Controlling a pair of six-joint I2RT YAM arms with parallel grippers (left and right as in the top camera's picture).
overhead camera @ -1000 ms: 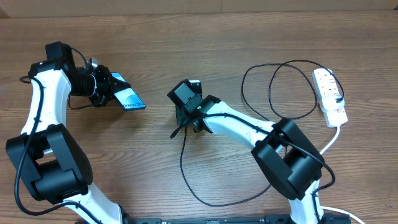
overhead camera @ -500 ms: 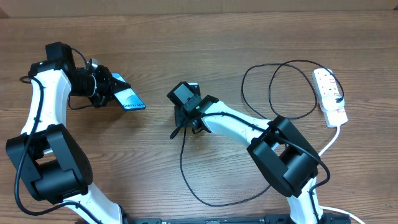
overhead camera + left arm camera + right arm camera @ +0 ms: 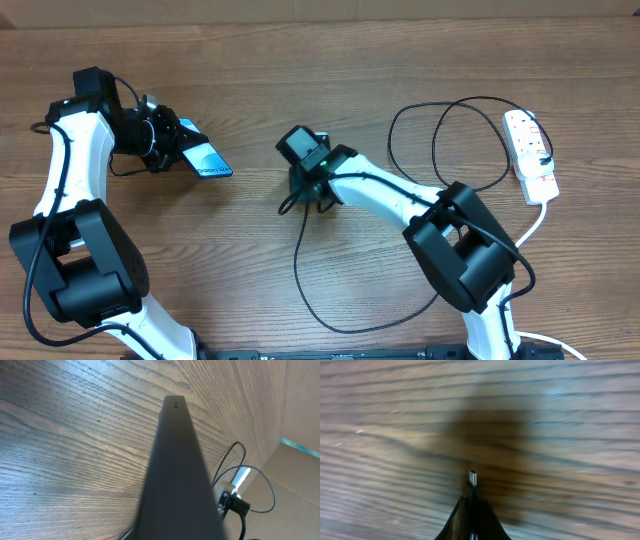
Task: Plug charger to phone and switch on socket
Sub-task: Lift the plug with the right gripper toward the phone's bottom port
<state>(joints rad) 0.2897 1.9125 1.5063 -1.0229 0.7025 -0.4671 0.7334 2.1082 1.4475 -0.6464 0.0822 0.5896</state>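
My left gripper (image 3: 168, 143) is shut on the phone (image 3: 207, 160), held tilted above the table at the left with its blue screen lit. In the left wrist view the phone (image 3: 175, 470) shows edge-on as a dark bar that hides the fingers. My right gripper (image 3: 306, 188) at the table's middle is shut on the charger's connector. In the right wrist view the fingers (image 3: 471, 507) pinch it, and its metal tip (image 3: 472, 478) pokes out just above the wood. The charger cable (image 3: 296, 262) loops down, right and up to the white socket (image 3: 530, 152) at the far right.
The cable makes a big loop (image 3: 440, 140) left of the socket, and another sweeps along the table's front (image 3: 350, 325). The socket's white lead (image 3: 532, 225) runs down the right side. A gap of bare wood lies between phone and connector.
My right gripper has shifted slightly to the right and back with the connector in it. The left arm and the phone have not moved.
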